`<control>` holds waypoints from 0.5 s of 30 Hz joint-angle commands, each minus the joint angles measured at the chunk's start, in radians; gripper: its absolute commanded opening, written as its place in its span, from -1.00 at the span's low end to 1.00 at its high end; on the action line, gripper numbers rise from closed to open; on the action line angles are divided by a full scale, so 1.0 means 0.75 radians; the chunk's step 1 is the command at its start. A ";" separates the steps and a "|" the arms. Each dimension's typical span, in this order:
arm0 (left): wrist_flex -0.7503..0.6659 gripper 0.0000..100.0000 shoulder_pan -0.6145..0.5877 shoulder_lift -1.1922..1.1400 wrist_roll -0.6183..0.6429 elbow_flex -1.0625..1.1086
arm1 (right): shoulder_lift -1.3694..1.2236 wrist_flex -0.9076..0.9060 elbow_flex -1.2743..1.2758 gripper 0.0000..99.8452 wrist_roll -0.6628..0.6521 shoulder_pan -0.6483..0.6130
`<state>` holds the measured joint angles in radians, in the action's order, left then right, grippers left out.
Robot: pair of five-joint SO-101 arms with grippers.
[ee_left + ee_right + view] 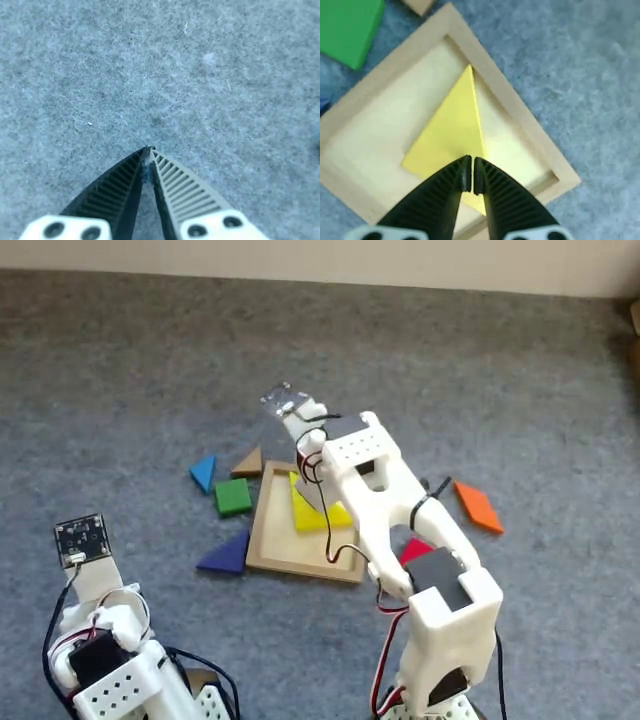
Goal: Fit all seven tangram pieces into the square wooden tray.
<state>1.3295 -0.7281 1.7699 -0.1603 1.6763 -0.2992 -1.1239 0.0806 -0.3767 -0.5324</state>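
Hovering my right end effector, tips pressed together on nothing, over the yellow triangle lying inside the wooden tray; I judge one piece placed. Next: spread the tips and work on the yellow triangle in the tray.

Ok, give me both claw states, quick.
Left claw: shut, empty, over the carpet.
Right claw: shut, holding nothing, tips over the yellow triangle in the tray.
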 commanded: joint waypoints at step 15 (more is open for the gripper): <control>0.012 -0.98 -0.085 0.081 0.000 0.028 | -0.304 -0.605 -0.584 -0.95 0.258 0.019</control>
<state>1.3295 -0.7633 1.7699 -0.1603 1.6763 -0.4833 -1.5228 -0.2156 -0.1910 -0.5309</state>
